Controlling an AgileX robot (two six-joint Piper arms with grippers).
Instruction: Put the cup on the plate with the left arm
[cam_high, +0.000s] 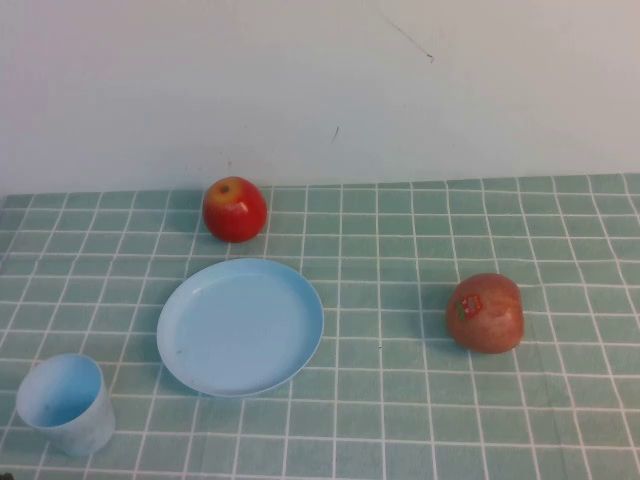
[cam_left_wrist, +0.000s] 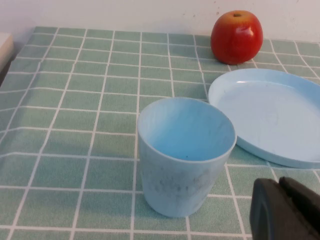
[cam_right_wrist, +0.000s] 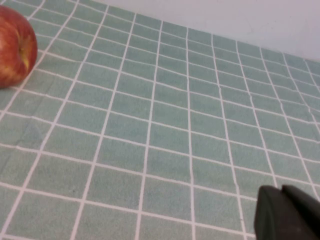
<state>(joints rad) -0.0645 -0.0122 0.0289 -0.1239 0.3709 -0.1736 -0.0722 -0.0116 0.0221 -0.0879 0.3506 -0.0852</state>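
Cup (cam_high: 63, 403): upright, lower left of the high frame, apart from plate (cam_high: 240, 326).
Left tool (cam_left_wrist: 285, 210): beside cup; shut.
Right tool (cam_right_wrist: 287, 215): parked; shut.
Advice: you grip mid-wall, squarely.

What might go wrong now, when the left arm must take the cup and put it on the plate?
1. The cup stands upright, untouched; the left gripper, close beside it, might tip it over.
2. The plate is shallow, so a cup set near its rim may slide off.
3. The right gripper sits over bare cloth, no hazard.
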